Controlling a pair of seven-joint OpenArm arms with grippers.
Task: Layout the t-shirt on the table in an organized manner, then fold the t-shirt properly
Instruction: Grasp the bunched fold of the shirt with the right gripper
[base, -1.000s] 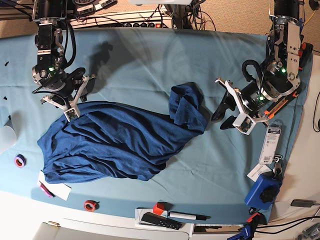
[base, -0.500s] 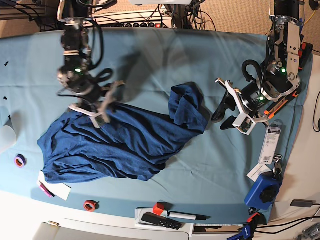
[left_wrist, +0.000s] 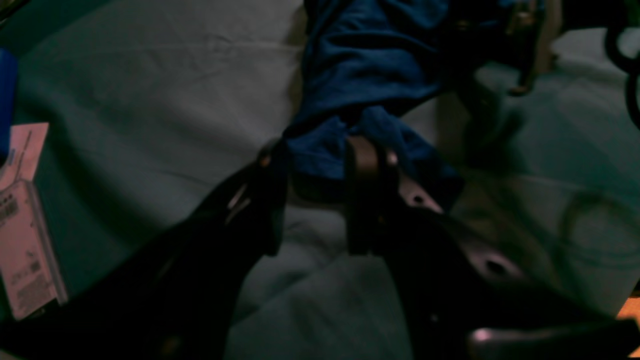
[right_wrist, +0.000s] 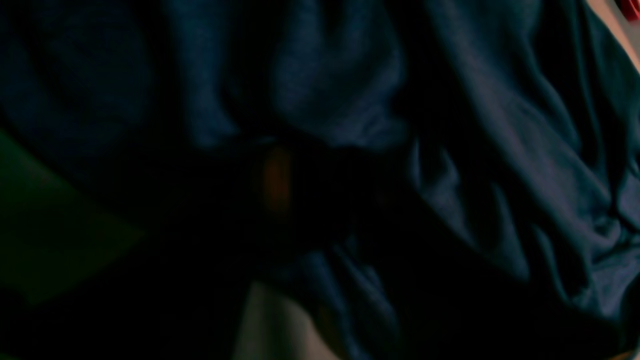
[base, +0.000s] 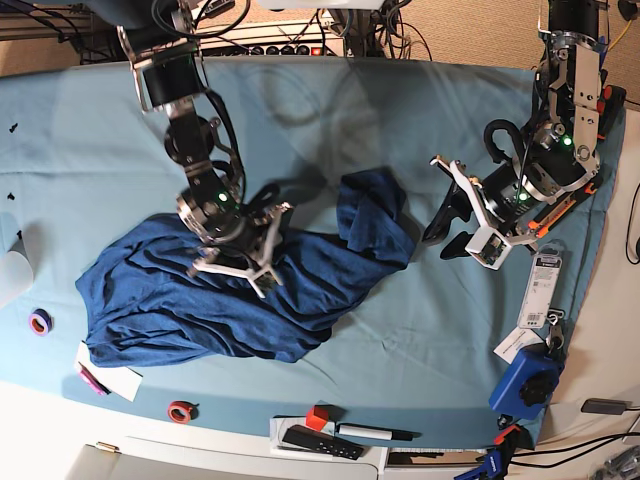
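Observation:
The dark navy t-shirt (base: 200, 300) lies crumpled on the teal table (base: 400, 120), its bulk at the front left and a bunched fold (base: 372, 215) pointing right. My right gripper (base: 252, 255) presses down into the middle of the shirt. The right wrist view is filled with dark folds of the t-shirt (right_wrist: 500, 150), and the jaws cannot be made out there. My left gripper (base: 447, 230) hovers over bare cloth just right of the bunched fold. It stands open (left_wrist: 320, 200), with the t-shirt's edge (left_wrist: 370, 65) just beyond its fingertips.
Along the front edge lie a red tape roll (base: 180, 410), a purple tape roll (base: 40, 322), white paper (base: 110, 380), a red cube (base: 318, 417), a remote (base: 320, 440) and a marker (base: 375, 432). Tags (base: 540, 290) and a blue object (base: 525, 385) sit at the right.
My right arm has swung from the shirt's far left corner to its middle and come down onto the fabric. The left arm has stayed still.

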